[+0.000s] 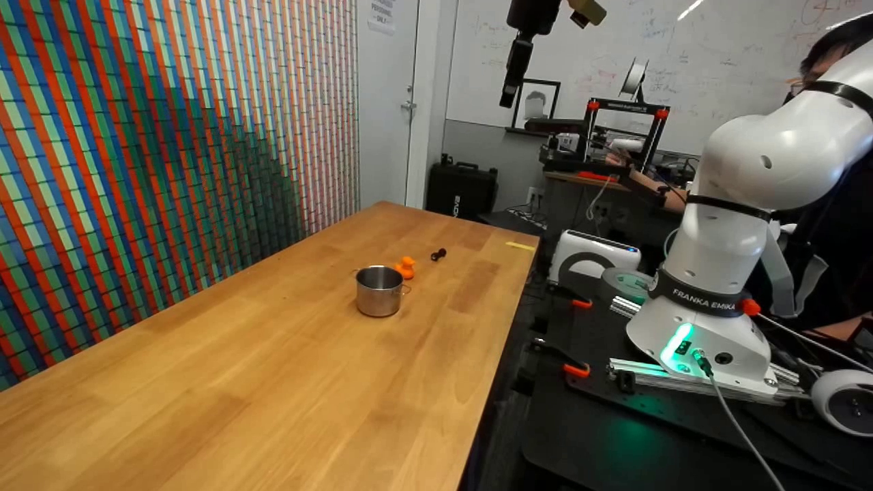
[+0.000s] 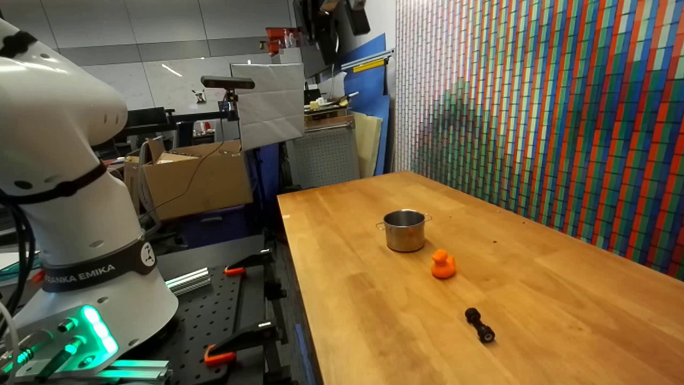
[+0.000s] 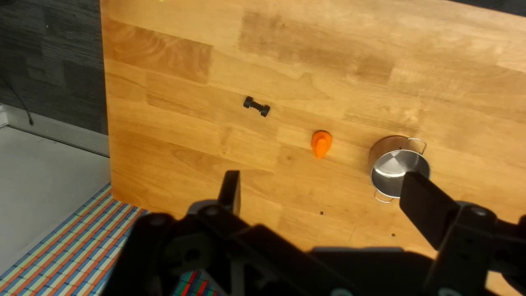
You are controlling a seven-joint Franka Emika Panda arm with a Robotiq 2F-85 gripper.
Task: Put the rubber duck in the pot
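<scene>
While the gripper hangs up high — its two fingers spread wide apart — the orange rubber duck sits on the wooden table, between the shiny pot and a little black dumbbell.

Panda arm: mine shows glossy white, smoothly rounded
Straps: black, circling the arm
Collar: black, lettered FRANKA EMIKA; I spot a round white logo
Base light: glowing green-white strip
Base cable: pale grey
My gripper: black, flat-fingered
</scene>
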